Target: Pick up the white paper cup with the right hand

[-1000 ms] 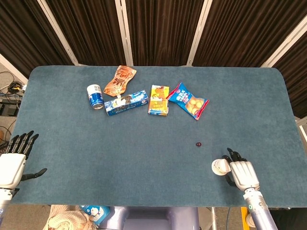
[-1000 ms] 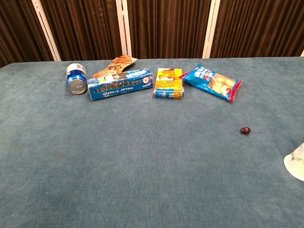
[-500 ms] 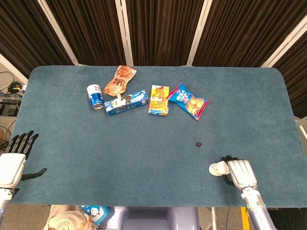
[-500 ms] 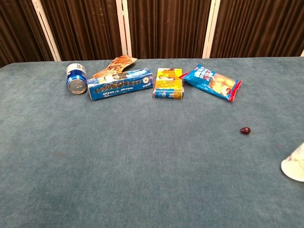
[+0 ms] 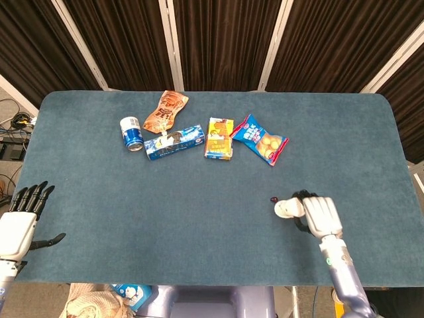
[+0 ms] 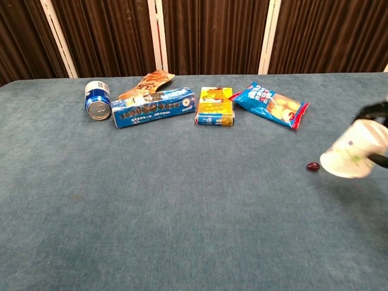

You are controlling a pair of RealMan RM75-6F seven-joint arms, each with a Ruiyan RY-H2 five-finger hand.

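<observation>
While our right hand (image 5: 320, 215) grips the white paper cup (image 6: 353, 156), its mouth apparently points toward our left side.

The right hand (image 5: 320, 214), at five o'clock over the table, grips the white paper cup (image 5: 287, 208) tilted sideways. The left hand (image 5: 18, 222) rests at eight o'clock, fingers spread, holding nothing.
</observation>
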